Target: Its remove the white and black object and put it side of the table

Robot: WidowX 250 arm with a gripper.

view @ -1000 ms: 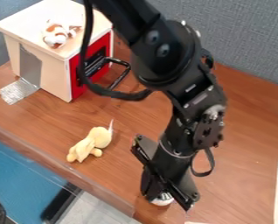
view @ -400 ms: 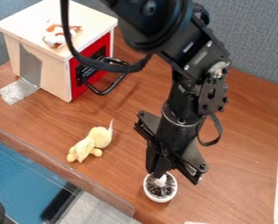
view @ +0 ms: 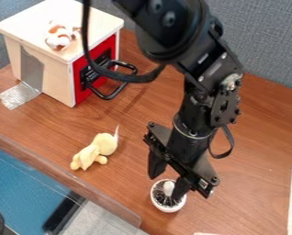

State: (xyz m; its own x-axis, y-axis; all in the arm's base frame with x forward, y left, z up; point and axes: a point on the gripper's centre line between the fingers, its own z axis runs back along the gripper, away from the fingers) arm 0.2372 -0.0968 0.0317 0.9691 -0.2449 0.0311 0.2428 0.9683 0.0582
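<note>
- Camera view: the pincer (view: 165, 187) has its two fingers spread apart, whereas a moment ago they sit close together over the white knob (view: 169, 187) in the middle of the white and black object (view: 163, 199).
- That object lies upright on the worktop (view: 253, 197), near its front edge, in the same place as in the frame just before.
- One finger hangs above the object's left side; the other reaches over its right part. The pincer seems to have hold of nothing, though I cannot tell whether the right-hand finger touches the inside.
- For the task, this looks like a release at the side of the worktop, so the placing may be nearly finished. A fresh grip on the knob is the other possibility.
- If it is a release, the next move calls for a straight lift; a finger dragging on the rim could tip or shift the object.
- The object is dish-like, with a pale rim around dark, bristly streaks and the knob; whether it is a bowl or a brush I cannot tell.
- The wooden box (view: 55, 81) has its red front (view: 82, 92) shut, its contents hidden. An orange and white toy (view: 58, 38) lies on its lid.
- The yellow plush toy (view: 95, 151) lies apart, between box and object.
</note>
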